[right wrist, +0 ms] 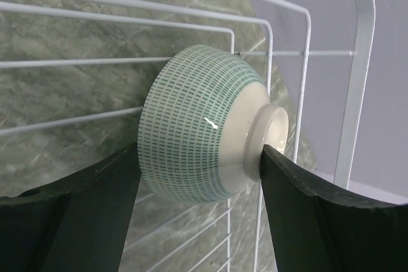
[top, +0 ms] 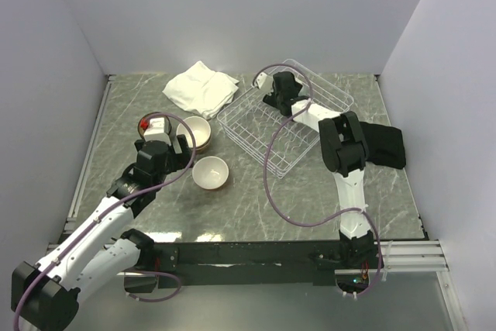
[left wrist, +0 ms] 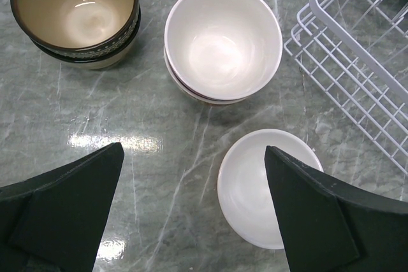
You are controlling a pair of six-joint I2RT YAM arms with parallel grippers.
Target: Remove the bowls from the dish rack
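Black fingers [right wrist: 95, 208] of the right pincer [right wrist: 199, 151] fill the bottom of the right wrist view, closed on a green-patterned bowl [right wrist: 197, 119]. One finger presses near the bowl's rim and the other against its pale foot. The bowl is tipped on its side, and white wires of the dish rack [right wrist: 359, 62] run behind and beside it.

From above, the dish rack [top: 248, 133] sits on the grey marbled bench [top: 256, 199], right of centre and turned at an angle. The right arm reaches into its far end. A black cloth [top: 384, 145] lies just right of the rack, and a folded white cloth [top: 200, 87] lies to its far left.

The left pincer [left wrist: 192, 151] hangs above the bench with its fingers spread wide, holding nothing. Three sets of bowls stand upright below it, left of the rack. A tan bowl with a dark rim [left wrist: 76, 7] sits nested on another bowl. A white bowl [left wrist: 223, 39] is likewise stacked on one beneath it. A smaller white bowl [left wrist: 255, 186] stands alone nearest the pincer, partly hidden by one finger. A corner of the rack shows at the right edge of that view.
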